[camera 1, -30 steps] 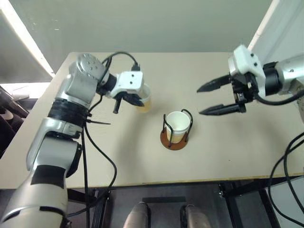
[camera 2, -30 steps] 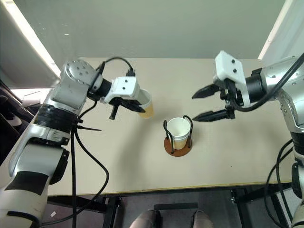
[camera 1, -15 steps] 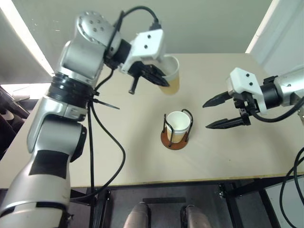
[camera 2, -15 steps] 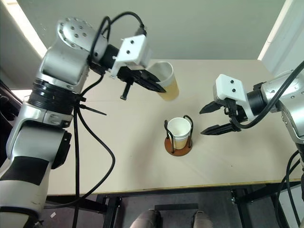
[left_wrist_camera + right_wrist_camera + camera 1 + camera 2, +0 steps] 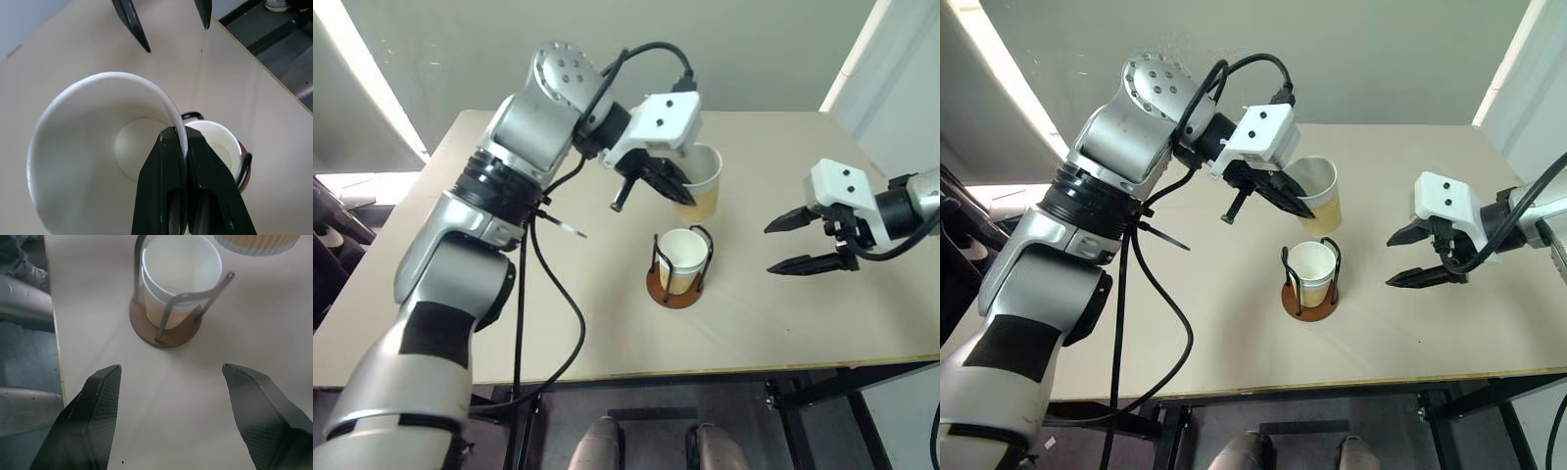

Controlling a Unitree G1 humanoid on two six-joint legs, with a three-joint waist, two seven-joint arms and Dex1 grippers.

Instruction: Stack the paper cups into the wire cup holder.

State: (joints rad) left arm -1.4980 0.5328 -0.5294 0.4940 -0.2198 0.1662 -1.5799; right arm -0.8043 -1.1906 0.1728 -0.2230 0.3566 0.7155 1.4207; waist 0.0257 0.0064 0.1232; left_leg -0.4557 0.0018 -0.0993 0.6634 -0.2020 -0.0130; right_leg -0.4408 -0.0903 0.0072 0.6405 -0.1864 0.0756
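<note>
My left gripper [image 5: 683, 189] is shut on the rim of a tan paper cup [image 5: 704, 186], one finger inside and one outside. The cup hangs tilted in the air, just above and behind the wire cup holder [image 5: 676, 290]. From the left wrist, the black fingers [image 5: 172, 186] pinch the white rim, and the holder's cup [image 5: 217, 147] lies beyond it. Nested paper cups [image 5: 176, 264] stand upright inside the holder's wire loops [image 5: 171, 308]. My right gripper [image 5: 803, 241] hovers open to the right of the holder, its fingers apart with nothing between them.
The beige table [image 5: 558, 294] carries only the holder. Its front edge [image 5: 636, 377] drops to a dark floor and frame. A black cable [image 5: 548, 284] dangles from my left arm over the table's left half. A white wall panel [image 5: 881, 88] stands at the back right.
My left arm has lifted the paper cup off the table and carried it right, to above the holder. My right gripper has drawn back to the right and lower, still open.
</note>
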